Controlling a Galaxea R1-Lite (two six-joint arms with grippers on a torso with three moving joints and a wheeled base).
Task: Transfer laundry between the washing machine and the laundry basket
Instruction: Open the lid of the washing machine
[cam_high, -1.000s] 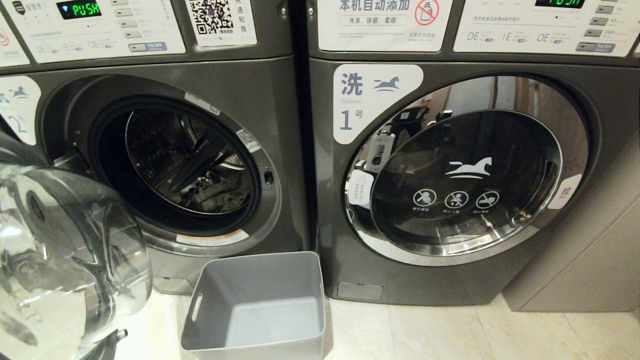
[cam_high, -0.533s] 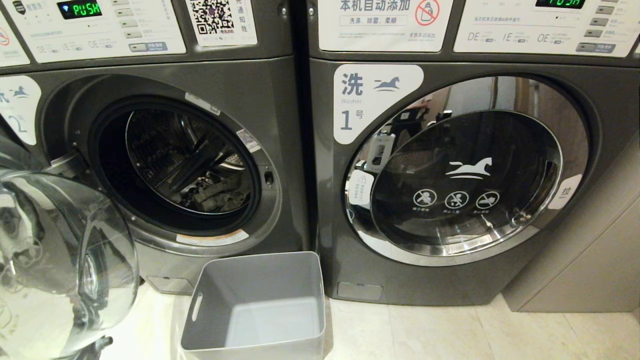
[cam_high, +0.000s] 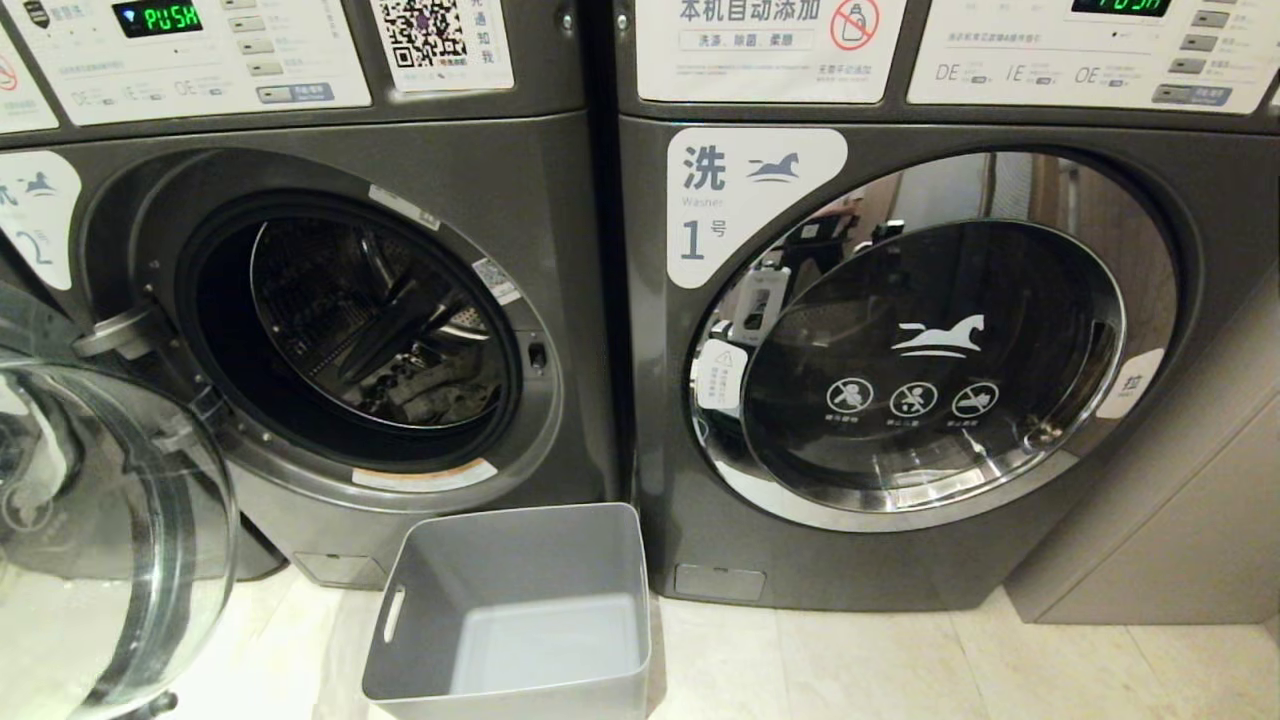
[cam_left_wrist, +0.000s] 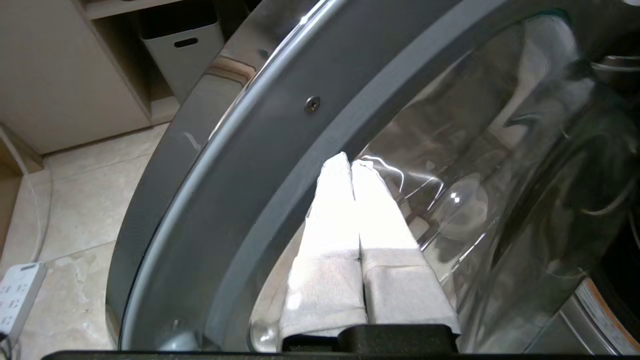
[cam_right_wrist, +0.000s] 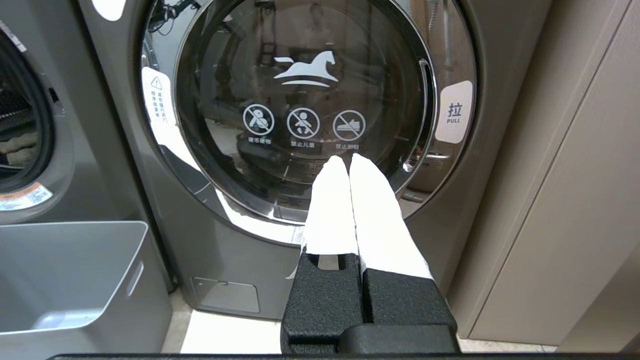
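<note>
1. Two dark grey front-loaders stand side by side in the head view. The washing machine (cam_high: 330, 330) marked 2 is on the left with its glass door (cam_high: 95, 540) swung wide open toward the camera. Inside its drum lies the laundry (cam_high: 440, 390), a crumpled grey-green garment at the bottom. The machine marked 1 (cam_high: 900, 350) on the right has its door closed. The laundry basket (cam_high: 515, 610), a light grey bin, sits on the tiled floor (cam_high: 900, 660) just in front of the gap between the two machines, with nothing in it. Neither arm shows in this view.

2. Seen from the left wrist, the left gripper (cam_left_wrist: 350, 162) has its white fingers pressed together, holding nothing, with the tips right at the inner rim of the open door (cam_left_wrist: 240, 165), where grey frame meets glass. A white power strip (cam_left_wrist: 15, 295) lies on the floor.

3. Seen from the right wrist, the right gripper (cam_right_wrist: 342, 162) is also closed and empty, pointing at the closed door (cam_right_wrist: 305, 105) of the machine marked 1, apart from it. A corner of the basket (cam_right_wrist: 70, 280) shows beside it.
</note>
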